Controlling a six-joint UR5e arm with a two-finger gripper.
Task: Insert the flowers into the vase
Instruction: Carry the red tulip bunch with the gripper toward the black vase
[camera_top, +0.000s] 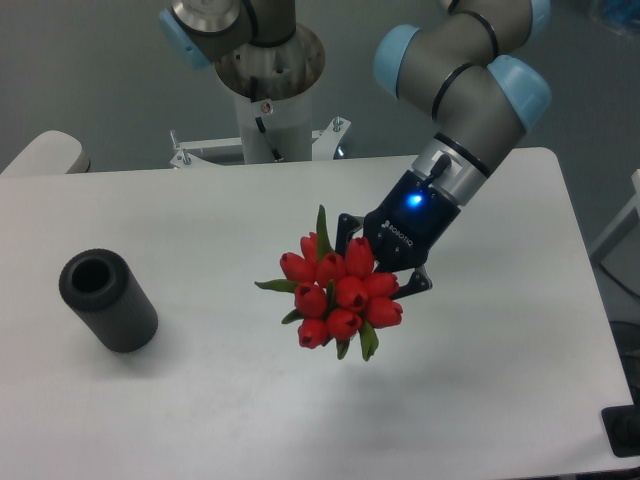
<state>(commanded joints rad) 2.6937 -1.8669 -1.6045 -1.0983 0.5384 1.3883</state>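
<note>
I see my gripper (383, 268) clamped on the flowers (338, 292), its black fingers closing behind the red buds, which face the camera and hide the stems. The bunch hangs above the white table (200, 400), right of centre. A blue light glows on the wrist. The vase (107, 299) stands well apart at the left, its round hole uncovered.

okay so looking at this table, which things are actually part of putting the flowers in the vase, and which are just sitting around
Part of the job:
- the flowers, a bunch of red tulips held in the claw
- the vase, dark grey, standing at the left of the table

Just there:
- the metal bracket at the arm's base
- a pale rounded object past the table's far left corner
</note>
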